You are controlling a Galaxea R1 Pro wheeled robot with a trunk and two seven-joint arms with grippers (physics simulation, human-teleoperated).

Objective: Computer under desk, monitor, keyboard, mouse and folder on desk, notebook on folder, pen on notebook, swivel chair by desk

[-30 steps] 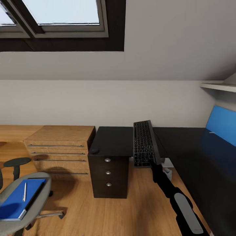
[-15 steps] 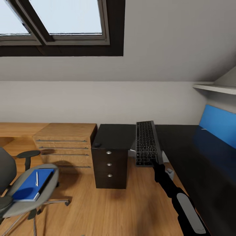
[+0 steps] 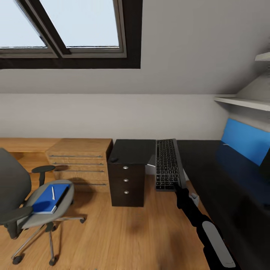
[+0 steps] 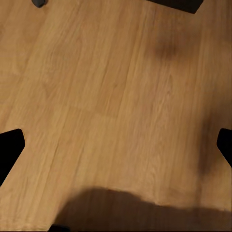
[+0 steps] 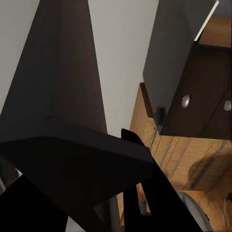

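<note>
floor (image 3: 112, 232): we see warm wood planks with a soft satin sheen
desk (image 3: 210, 176): our view gives a smooth black top, faintly glossy
drawer unit (image 3: 126, 183): left of the desk, matt black fronts with small shiny metal knobs
wooden cabinet (image 3: 80, 163): left of the drawer unit, light grained wood with thin metal handles
swivel chair (image 3: 22, 202): we read grey cloth upholstery, matt black armrests, chrome legs
folder (image 3: 48, 198): smooth bright blue
keyboard (image 3: 167, 165): dark matt keys in a greyish frame

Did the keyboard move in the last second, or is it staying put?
It moved: the camera shifted, and the keyboard with it. The keyboard, held up by the right gripper, keeps about the same place in the view.
</note>
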